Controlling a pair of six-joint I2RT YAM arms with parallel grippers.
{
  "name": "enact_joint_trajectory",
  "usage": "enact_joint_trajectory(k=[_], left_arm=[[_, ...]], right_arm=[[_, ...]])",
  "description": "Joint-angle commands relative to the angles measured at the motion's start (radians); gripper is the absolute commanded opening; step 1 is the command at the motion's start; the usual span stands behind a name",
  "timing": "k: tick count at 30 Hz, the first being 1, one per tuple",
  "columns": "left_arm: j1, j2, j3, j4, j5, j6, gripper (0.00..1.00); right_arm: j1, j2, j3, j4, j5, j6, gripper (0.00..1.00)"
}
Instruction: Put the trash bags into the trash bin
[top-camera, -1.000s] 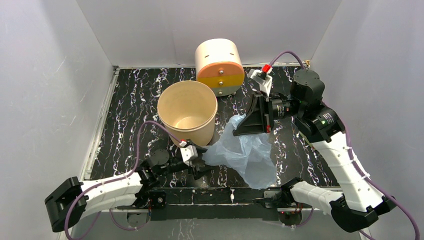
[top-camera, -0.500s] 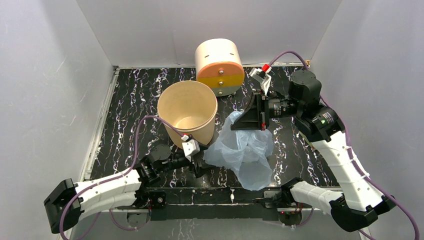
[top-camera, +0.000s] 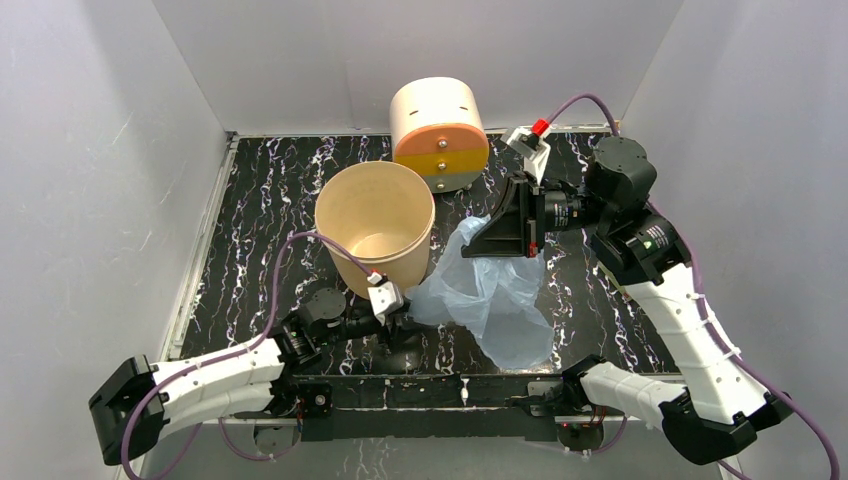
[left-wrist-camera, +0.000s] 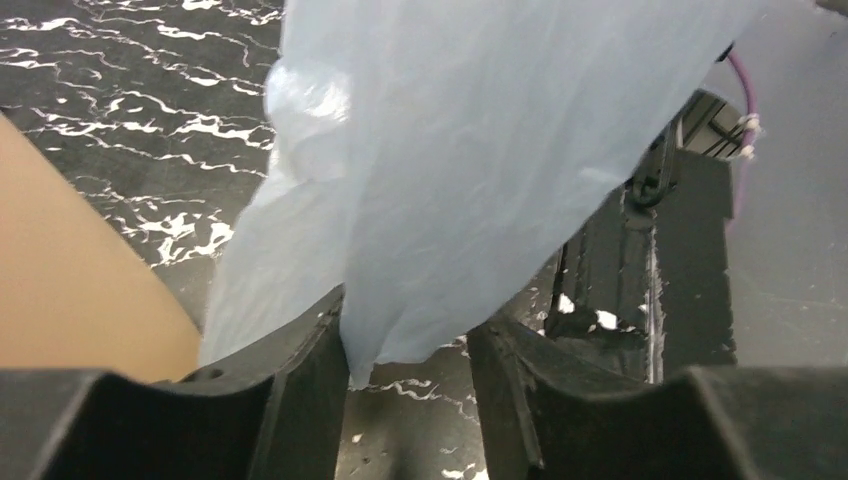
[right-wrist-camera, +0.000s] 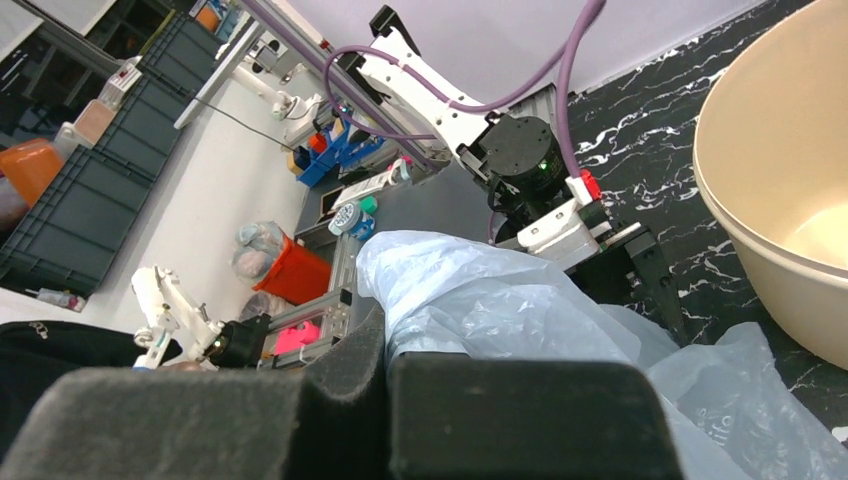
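The pale-blue, crinkly trash bag (top-camera: 497, 295) hangs from my right gripper (top-camera: 482, 243), which is shut on its top edge just right of the trash bin. In the right wrist view the film (right-wrist-camera: 480, 300) bunches out of the closed pads (right-wrist-camera: 350, 370). The tan trash bin (top-camera: 385, 262) stands upright and open-mouthed at centre left, its wall (left-wrist-camera: 70, 290) beside my left gripper. My left gripper (top-camera: 400, 322) sits low at the bag's lower-left corner. Its jaws stand apart, and the bag's hanging edge (left-wrist-camera: 400, 300) dips between them against the left finger (left-wrist-camera: 310, 370).
A cream cylinder (top-camera: 440, 125) with an orange-yellow front lies on its side behind the bin, near the back wall. White walls close in the black marbled tabletop (top-camera: 260, 220) on three sides. The arm bases line the near edge.
My left gripper has stayed at the bag's lower-left corner and its jaws have narrowed round the edge. My right gripper has kept its hold and shifted slightly, gathering the bag.
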Motion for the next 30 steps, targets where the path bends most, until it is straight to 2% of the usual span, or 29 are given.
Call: enact_joint_trajectory(k=[1, 2, 4, 9, 22, 28, 30], left_arm=[[-0.003, -0.043, 0.004, 0.055, -0.070, 0.009, 0.40], [-0.003, -0.053, -0.001, 0.073, -0.082, 0.006, 0.47], [-0.003, -0.067, -0.005, 0.081, -0.091, 0.017, 0.67], [-0.003, -0.067, 0.008, 0.027, -0.070, 0.033, 0.83], [-0.003, -0.026, 0.002, 0.101, -0.101, 0.092, 0.83], [-0.003, 0.034, 0.012, 0.153, -0.059, 0.072, 0.81], [-0.003, 0.101, 0.050, 0.161, -0.013, 0.062, 0.80]], right_arm=[[-0.003, -0.021, 0.012, 0.105, -0.040, 0.036, 0.03], [-0.003, -0.019, 0.014, 0.100, -0.038, 0.036, 0.03], [-0.003, -0.016, 0.014, 0.090, -0.028, 0.032, 0.03], [-0.003, -0.026, -0.003, 0.084, -0.014, 0.036, 0.03], [-0.003, -0.019, -0.008, 0.169, -0.104, 0.108, 0.04], [-0.003, -0.007, -0.012, 0.184, -0.121, 0.122, 0.04], [-0.003, 0.009, -0.012, 0.198, -0.118, 0.124, 0.05]])
